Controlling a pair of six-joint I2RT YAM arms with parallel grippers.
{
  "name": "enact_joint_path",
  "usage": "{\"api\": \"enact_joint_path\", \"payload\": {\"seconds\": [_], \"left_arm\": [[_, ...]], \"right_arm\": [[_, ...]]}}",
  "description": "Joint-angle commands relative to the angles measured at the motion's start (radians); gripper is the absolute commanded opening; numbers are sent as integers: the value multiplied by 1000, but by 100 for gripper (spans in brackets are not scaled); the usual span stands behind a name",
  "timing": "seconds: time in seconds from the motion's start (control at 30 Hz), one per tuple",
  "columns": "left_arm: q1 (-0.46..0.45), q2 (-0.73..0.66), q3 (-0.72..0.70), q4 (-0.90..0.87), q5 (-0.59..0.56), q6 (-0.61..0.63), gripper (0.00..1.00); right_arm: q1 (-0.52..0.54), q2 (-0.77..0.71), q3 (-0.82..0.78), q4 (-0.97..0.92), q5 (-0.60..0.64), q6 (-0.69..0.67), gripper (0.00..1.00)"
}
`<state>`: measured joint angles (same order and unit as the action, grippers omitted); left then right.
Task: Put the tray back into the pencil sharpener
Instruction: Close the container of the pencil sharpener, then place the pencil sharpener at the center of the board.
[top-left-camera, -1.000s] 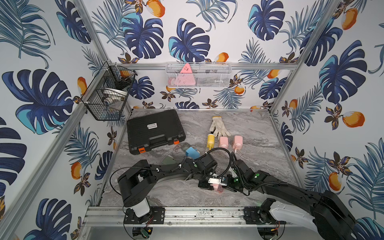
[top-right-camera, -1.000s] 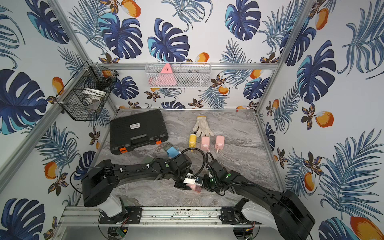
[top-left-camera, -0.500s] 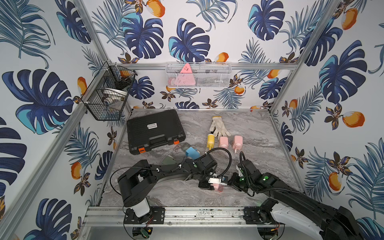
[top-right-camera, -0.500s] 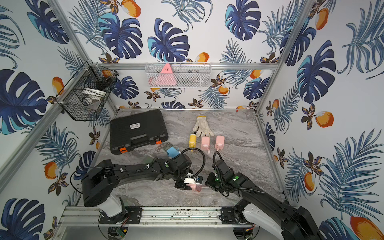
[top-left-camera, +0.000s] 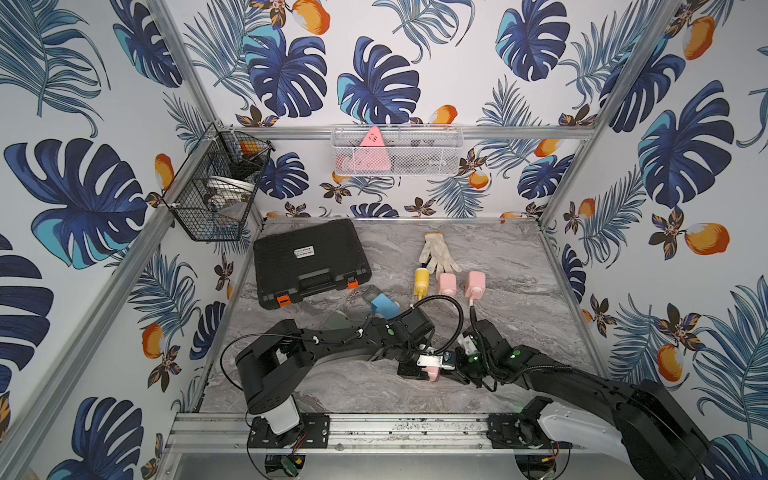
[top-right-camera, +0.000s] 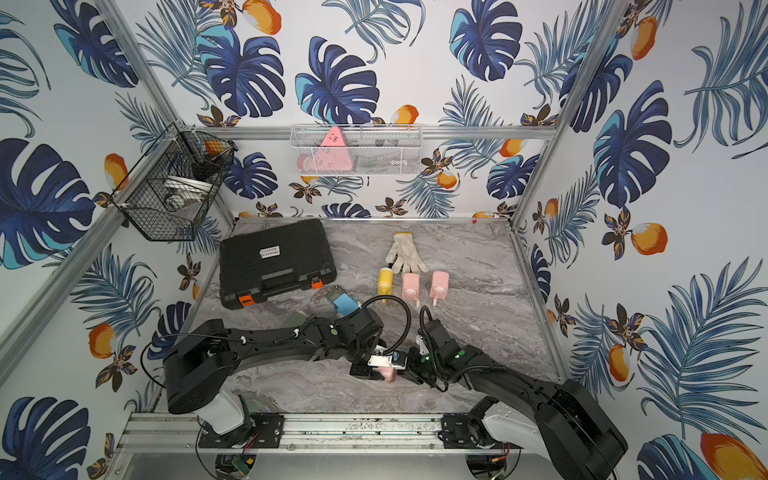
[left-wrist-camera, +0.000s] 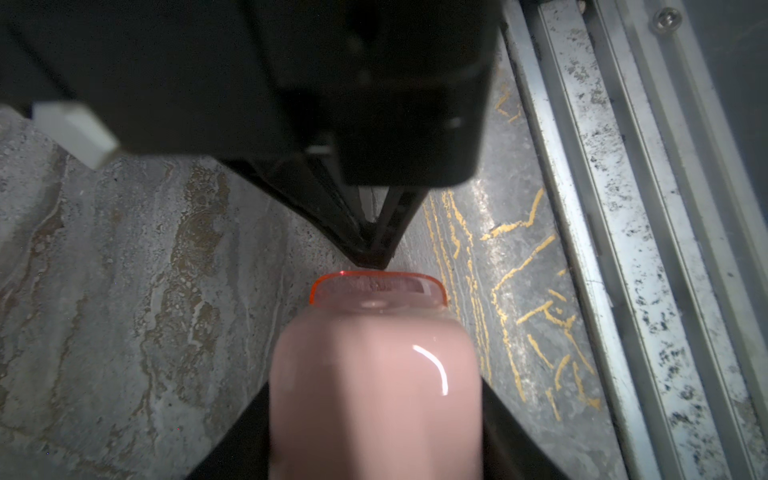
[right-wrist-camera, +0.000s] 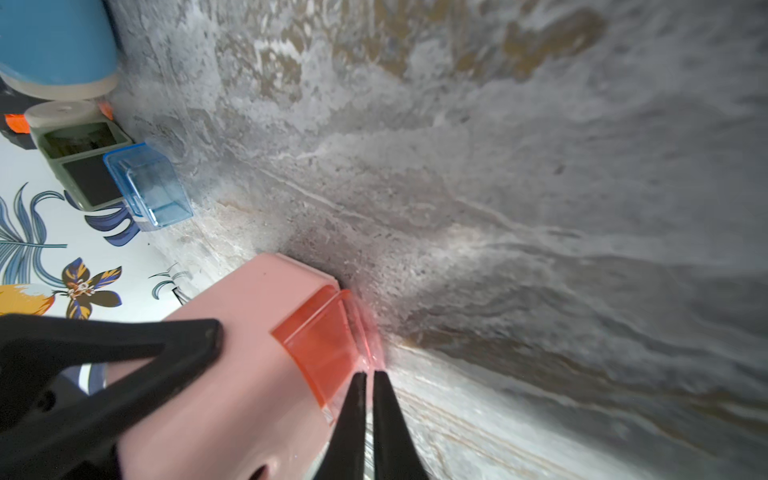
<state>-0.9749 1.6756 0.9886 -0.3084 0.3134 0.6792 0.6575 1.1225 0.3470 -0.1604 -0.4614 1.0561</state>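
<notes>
The tray (right-wrist-camera: 324, 345) (mostly inside sharpener (right-wrist-camera: 249, 395)) meets right gripper (right-wrist-camera: 370, 374) tips.

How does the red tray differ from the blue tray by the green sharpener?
Colour: the red tray is orange-red, the blue tray clear blue. Place: the red tray sits in the pink pencil sharpener; the blue tray lies loose on the table beside the green sharpener. Contact: the shut right gripper meets the red tray's end; no gripper is at the blue tray. Both are translucent plastic.
</notes>
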Motion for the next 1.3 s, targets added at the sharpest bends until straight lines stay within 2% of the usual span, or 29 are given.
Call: {"api": "enact_joint_path", "payload": {"seconds": [0.0, 0.3, 0.4, 0.47, 0.57, 0.73, 0.87, 0.97, 1.0, 1.27], "left_arm": [[-2, 13, -6, -44, -8, -4, 48], [-2, 15, -5, -44, -9, -8, 48], [-1, 14, -5, -44, -14, -14, 48], [-1, 9, -3, -44, -23, -30, 47], [-1, -13, 0, -44, -54, -83, 44], [1, -77, 50, -78, -124, -304, 30], [10, -138, 67, -77, -209, -460, 17], [56, -139, 146, -147, -272, -580, 2], [80, -136, 175, -172, -278, -613, 0], [277, -105, 339, -240, -322, -868, 0]], "right_arm": [[1, 21, -6, 102, -33, 25, 10], [1, 69, -20, 182, -58, 48, 10], [1, 53, -18, 148, -46, 46, 10], [-1, 5, -4, 46, 12, 33, 13], [-1, -133, 48, -214, 208, 23, 17], [-2, -361, 165, -556, 535, 13, 22], [-2, -387, 262, -666, 662, -14, 24], [-2, -351, 317, -688, 697, -40, 24], [-3, -340, 329, -687, 701, -48, 24], [-3, -299, 349, -648, 684, -72, 25]]}}
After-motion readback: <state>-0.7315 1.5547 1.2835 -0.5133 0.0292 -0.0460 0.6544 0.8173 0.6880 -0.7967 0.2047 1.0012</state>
